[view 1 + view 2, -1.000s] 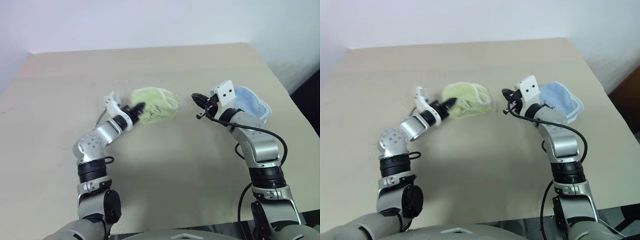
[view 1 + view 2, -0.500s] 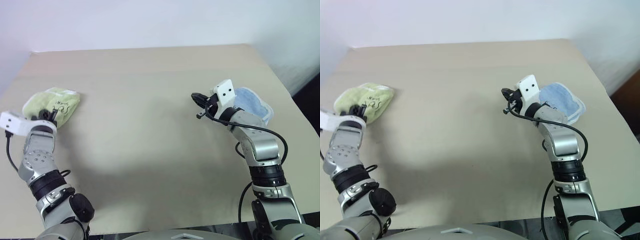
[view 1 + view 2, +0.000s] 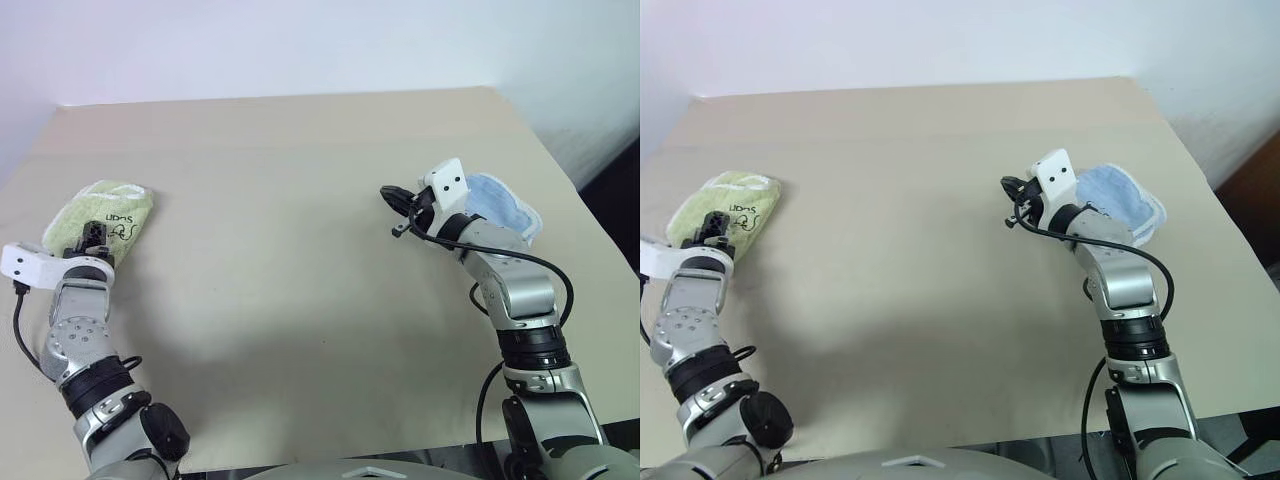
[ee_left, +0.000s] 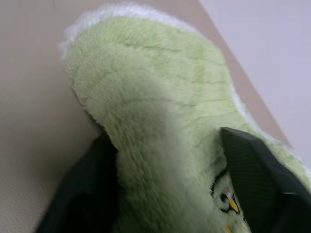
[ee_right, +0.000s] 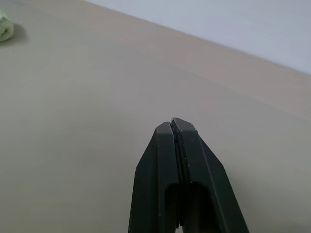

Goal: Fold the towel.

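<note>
**Looks like a robot test setup, not somebody's home**

Pretty bare room: one big beige table [image 3: 300, 150] pushed up against a plain white wall [image 3: 300, 40], no furniture, dishes or decor around. Just two small towels lying on it, a green one [image 3: 105, 212] and a blue one [image 3: 500, 205]. Reads like a lab or demo space.

Left arm is swung way out to the side, forearm angled up and away, and the left gripper [image 4: 170, 184] has its two black fingers spread wide — one on each side of the towel [image 4: 160, 126]. Right arm is bent at the elbow and reaches forward over the table, wrist turned inward. The right gripper [image 5: 172, 127] is pinched fully closed — nothing between its fingers.
</note>
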